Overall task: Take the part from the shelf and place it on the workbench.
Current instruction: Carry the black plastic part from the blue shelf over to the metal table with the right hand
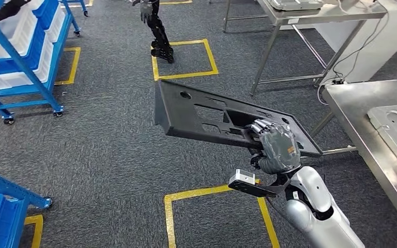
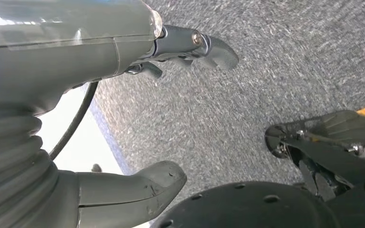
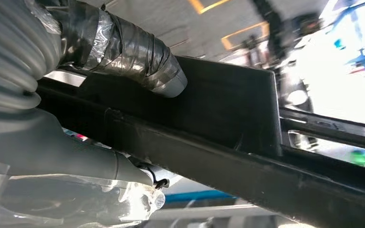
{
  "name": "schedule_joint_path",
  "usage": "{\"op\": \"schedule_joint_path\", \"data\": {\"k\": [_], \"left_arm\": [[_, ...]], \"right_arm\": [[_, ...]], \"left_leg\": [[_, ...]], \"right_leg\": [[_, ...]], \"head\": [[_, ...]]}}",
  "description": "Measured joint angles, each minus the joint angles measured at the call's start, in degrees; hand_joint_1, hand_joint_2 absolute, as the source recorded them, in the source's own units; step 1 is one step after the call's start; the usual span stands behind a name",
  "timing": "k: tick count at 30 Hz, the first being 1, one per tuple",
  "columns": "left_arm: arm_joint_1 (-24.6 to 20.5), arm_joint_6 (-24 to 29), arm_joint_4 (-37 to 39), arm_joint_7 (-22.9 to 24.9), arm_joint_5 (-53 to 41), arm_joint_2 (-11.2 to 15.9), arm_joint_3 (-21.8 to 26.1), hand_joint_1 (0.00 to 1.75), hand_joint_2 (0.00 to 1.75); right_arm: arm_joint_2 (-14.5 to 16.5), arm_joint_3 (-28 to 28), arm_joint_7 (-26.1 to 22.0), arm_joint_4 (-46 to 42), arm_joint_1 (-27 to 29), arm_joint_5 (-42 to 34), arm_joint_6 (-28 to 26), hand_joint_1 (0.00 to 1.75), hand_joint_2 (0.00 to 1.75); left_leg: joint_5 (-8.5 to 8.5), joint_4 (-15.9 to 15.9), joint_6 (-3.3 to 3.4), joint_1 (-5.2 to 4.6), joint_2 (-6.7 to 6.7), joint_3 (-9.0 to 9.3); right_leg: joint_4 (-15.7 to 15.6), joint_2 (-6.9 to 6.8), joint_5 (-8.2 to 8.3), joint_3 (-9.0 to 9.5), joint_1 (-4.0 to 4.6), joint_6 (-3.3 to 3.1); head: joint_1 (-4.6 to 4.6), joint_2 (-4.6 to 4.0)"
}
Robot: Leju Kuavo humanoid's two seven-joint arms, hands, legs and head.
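Right hand grips black part by near edge, held flat for carrying; workbench at 3 o'clock. Left hand hangs spread, holds nothing.

The part looked like matt black moulded plastic, smooth with a faint sheen along its edges. The right hand gripping it was wrapped in glossy grey tape. The workbench was brushed, dully reflective metal. The floor was rough grey carpet marked with smooth yellow tape. The left hand showed matt, scuffed grey plastic.
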Motion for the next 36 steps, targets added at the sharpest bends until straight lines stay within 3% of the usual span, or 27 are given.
{"op": "schedule_joint_path", "data": {"k": [1,2,4,5,7,9,10,12,14,15,16,17,18,20,22,24,25,27,29,31,33,34,36], "left_arm": [[0.0,0.1,0.0,0.0,0.0,0.0,0.0,0.00,1.75],[0.0,0.1,0.0,0.0,-0.1,-0.1,0.0,0.00,1.75],[0.0,0.4,0.0,0.0,0.0,-0.1,0.0,0.00,1.75],[0.1,0.6,0.0,0.0,0.0,-0.2,0.0,0.00,1.75],[0.0,0.8,0.0,0.0,0.1,-0.3,0.0,0.00,1.75],[-0.3,0.8,0.0,0.0,0.1,-0.3,0.0,0.00,1.75],[-0.4,0.7,0.0,0.0,0.1,-0.3,0.0,0.00,1.75],[-0.4,0.3,0.0,0.0,0.0,-0.3,0.1,0.00,1.75],[-0.2,0.1,0.0,-0.1,-0.1,-0.3,0.1,0.00,1.75],[-0.1,0.1,0.0,-0.1,-0.2,-0.3,0.1,0.00,1.75],[0.0,0.0,0.0,-0.1,-0.2,-0.3,0.1,0.00,1.75],[0.0,0.0,0.0,-0.1,-0.2,-0.3,0.1,0.00,1.75],[0.1,0.0,0.0,-0.1,-0.2,-0.3,0.1,0.00,1.75],[0.2,0.0,0.0,-0.1,-0.3,-0.3,0.1,0.00,1.75],[0.2,-0.1,0.0,-0.1,-0.4,-0.3,0.1,0.00,1.75],[0.0,-0.2,0.0,-0.2,-0.5,-0.3,0.1,0.00,1.75],[0.0,-0.2,0.0,-0.2,-0.5,-0.3,0.1,0.00,1.75],[-0.1,-0.2,0.0,-0.3,-0.7,-0.3,0.1,0.00,1.75],[-0.1,-0.2,0.0,-0.4,-0.9,-0.3,0.1,0.00,1.75],[0.0,-0.3,0.0,-0.5,-1.0,-0.3,0.1,0.00,1.75],[0.0,-0.4,0.0,-0.6,-1.0,-0.3,0.1,0.00,1.75],[0.0,-0.4,0.0,-0.6,-1.1,-0.3,0.1,0.00,1.75],[0.0,-0.4,0.0,-0.5,-1.2,-0.3,0.1,0.00,1.75]], "right_arm": [[-0.5,-0.5,0.0,-0.3,0.1,0.0,-0.1,1.75,1.75],[-1.0,-1.1,0.0,-0.6,0.2,0.0,-0.1,1.75,1.75],[-2.1,-2.6,0.0,-1.5,0.1,0.0,-0.4,1.75,1.75],[-2.6,-3.3,0.1,-1.9,-0.1,0.0,-0.5,1.75,1.75],[-3.6,-4.8,0.3,-2.9,-0.6,0.1,-0.6,1.75,1.75],[-4.8,-6.4,0.5,-3.7,-0.7,0.1,-0.5,1.75,1.75],[-5.3,-7.3,0.5,-4.2,-0.8,0.0,-0.5,1.75,1.75],[-6.0,-8.8,0.5,-4.9,-1.2,-0.1,-0.4,1.75,1.75],[-6.3,-9.6,0.6,-5.2,-1.7,-0.2,-0.3,1.75,1.75],[-6.4,-9.8,0.6,-5.2,-1.6,-0.2,-0.2,1.75,1.75],[-6.4,-9.8,0.7,-5.2,-1.5,-0.2,-0.1,1.75,1.75],[-6.5,-9.8,0.7,-5.2,-1.3,-0.2,0.0,1.75,1.75],[-6.7,-10.0,0.7,-5.3,-1.2,-0.1,0.1,1.75,1.75],[-7.2,-10.5,0.7,-5.5,-1.2,0.2,0.3,1.75,1.75],[-7.6,-11.0,1.0,-5.7,-1.1,0.6,0.6,1.75,1.75],[-8.0,-11.2,1.3,-5.8,-0.9,1.0,0.9,1.75,1.75],[-8.2,-11.2,1.5,-5.8,-0.8,1.2,1.1,1.75,1.75],[-8.6,-11.3,1.7,-5.9,-0.9,1.5,1.5,1.75,1.75],[-8.8,-11.4,1.9,-5.9,-1.0,1.6,1.8,1.75,1.75],[-8.8,-11.3,2.1,-5.9,-0.8,1.7,1.9,1.75,1.75],[-8.9,-11.3,2.2,-5.8,-0.6,1.7,2.0,1.75,1.75],[-8.9,-11.3,2.3,-5.8,-0.6,1.7,2.0,1.75,1.75],[-9.1,-11.3,2.3,-5.8,-0.6,1.7,2.0,1.75,1.75]], "left_leg": [[-0.16,0.0,0.00,-0.04,0.79,0.10],[-0.34,0.0,-0.05,-0.07,1.55,0.27],[-0.81,0.0,-0.23,-0.16,2.93,0.87],[-1.04,0.0,-0.41,-0.27,3.51,1.13],[-1.39,-0.1,-0.86,-0.42,4.65,1.48],[-1.75,-0.3,-1.39,-0.48,5.64,1.87],[-2.13,0.0,-1.67,-0.44,5.08,2.00],[-4.19,3.4,-2.04,-0.31,2.09,0.67],[-7.30,10.6,-2.17,-0.15,-0.59,-3.06],[-8.35,14.1,-2.27,-0.10,-1.01,-5.18],[-8.28,16.0,-2.36,-0.09,-1.17,-6.61],[-7.04,15.8,-2.41,-0.08,-1.29,-7.05],[-4.67,13.2,-2.41,-0.04,-1.61,-6.38],[-0.45,5.6,-2.25,0.19,-3.81,-3.39],[0.49,1.7,-1.87,0.30,-5.41,-1.71],[0.35,1.3,-1.21,0.17,-4.50,-1.42],[0.50,1.0,-0.82,0.18,-3.77,-1.23],[0.80,0.2,-0.08,0.37,-2.30,-0.79],[0.72,-0.1,0.29,0.32,-0.89,-0.57],[0.44,-0.1,0.34,0.30,0.59,-0.42],[0.11,-0.1,0.23,0.30,1.84,-0.10],[-0.08,-0.1,0.13,0.30,2.38,0.15],[-0.57,-0.1,-0.25,0.14,3.35,0.77]], "right_leg": [[0.6,-0.14,0.42,-0.43,-0.10,0.07],[-1.0,-0.37,1.84,0.31,-0.15,0.06],[-8.7,-2.31,5.63,4.36,0.14,-0.36],[-12.1,-3.49,6.74,6.12,0.52,-0.72],[-14.9,-4.53,7.04,7.45,1.27,-1.41],[-15.4,-3.10,7.18,7.57,1.22,-2.02],[-15.8,-2.48,7.30,7.92,1.00,-2.29],[-16.7,-1.27,7.58,8.68,0.48,-2.89],[-16.8,0.05,7.53,8.92,0.46,-3.28],[-16.7,0.89,7.44,8.97,0.47,-3.37],[-16.6,1.75,7.34,9.01,0.46,-3.37],[-16.4,2.66,7.19,9.03,0.41,-3.26],[-16.0,3.57,6.96,9.05,0.33,-3.07],[-15.1,5.05,6.35,8.81,0.19,-2.53],[-14.5,6.32,6.06,8.25,0.12,-1.86],[-14.6,7.65,6.25,7.89,-0.07,-1.12],[-14.5,7.34,6.16,7.77,-0.12,-0.82],[-11.9,4.34,4.56,6.48,0.06,-0.27],[-5.1,0.82,1.28,3.06,0.01,0.21],[0.3,-0.09,-0.16,0.03,-0.33,0.60],[-0.7,-0.42,1.74,0.25,-0.62,0.79],[-3.5,-0.81,3.53,1.64,-0.68,0.79],[-10.6,-3.43,6.52,5.29,-0.29,0.48]], "head": [[0.00,-0.01],[0.00,-0.01],[0.00,0.00],[0.00,0.01],[-0.01,-0.01],[-0.03,-0.01],[-0.05,-0.01],[-0.18,0.01],[-0.26,-0.01],[-0.26,-0.01],[-0.25,-0.01],[-0.25,-0.01],[-0.25,-0.01],[-0.24,-0.01],[-0.20,0.00],[-0.21,0.00],[-0.19,0.00],[-0.06,0.00],[0.06,0.00],[0.06,-0.01],[0.06,-0.01],[0.06,0.00],[0.07,0.00]]}}
